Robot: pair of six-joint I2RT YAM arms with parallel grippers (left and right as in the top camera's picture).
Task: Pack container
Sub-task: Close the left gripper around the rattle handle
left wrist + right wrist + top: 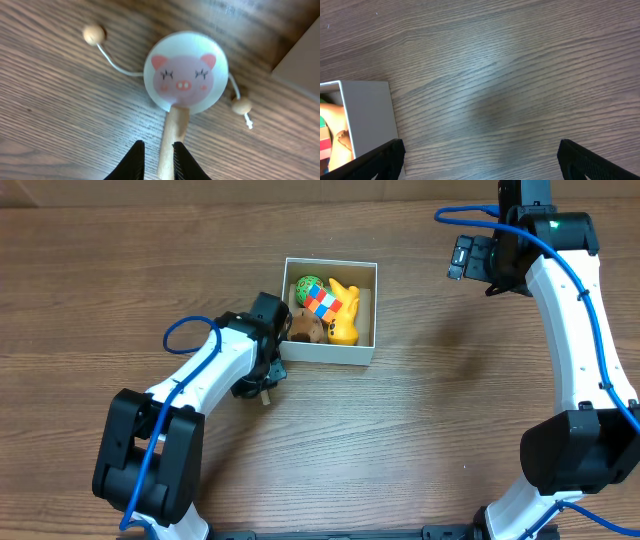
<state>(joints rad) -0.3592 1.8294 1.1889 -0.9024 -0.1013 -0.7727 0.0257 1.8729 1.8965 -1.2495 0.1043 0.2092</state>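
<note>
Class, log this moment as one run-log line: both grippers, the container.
left gripper: astride handle of pig drum, grip unclear | right gripper: open above bare table | container: holds toys

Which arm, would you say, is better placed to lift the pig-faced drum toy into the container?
Left: left fingers flank the drum toy's wooden handle beside the container; the right fingers stand open over bare table.
</note>
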